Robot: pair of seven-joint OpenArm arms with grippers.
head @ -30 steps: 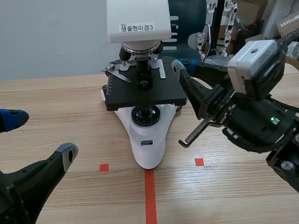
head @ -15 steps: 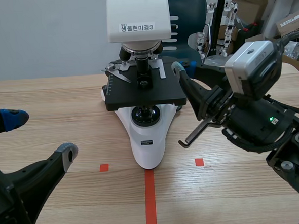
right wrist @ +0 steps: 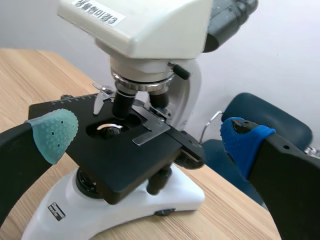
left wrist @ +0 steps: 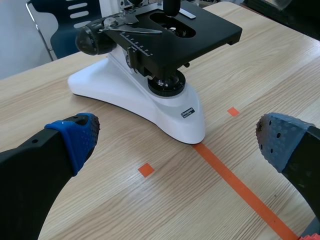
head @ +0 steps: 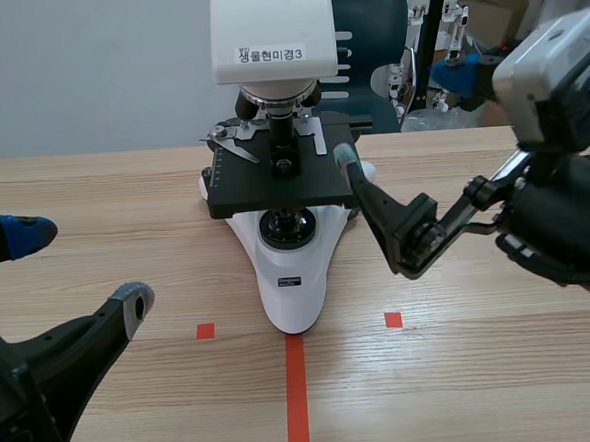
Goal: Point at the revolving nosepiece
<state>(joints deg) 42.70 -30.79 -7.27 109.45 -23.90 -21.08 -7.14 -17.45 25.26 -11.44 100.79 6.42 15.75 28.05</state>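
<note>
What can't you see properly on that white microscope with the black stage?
- Right wrist view: the white microscope may carry more lenses under its silver revolving nosepiece; the front ones hide any behind.
- Left wrist view: white head and nosepiece cut off by the frame edge; only base and flat black stage show.
- Scene view: dark eyepieces cut off by the frame edge.
- Small black base label: print too small.

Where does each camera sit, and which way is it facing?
Scene view: between the arms, facing across the table toward the microscope; both arms show at the sides.
Left wrist view: on the left arm, low, facing the base and stage; the left gripper shows, open.
Right wrist view: on the right arm, raised, facing the revolving nosepiece; the right gripper shows, open.
Shared: all three see the stage.
</note>
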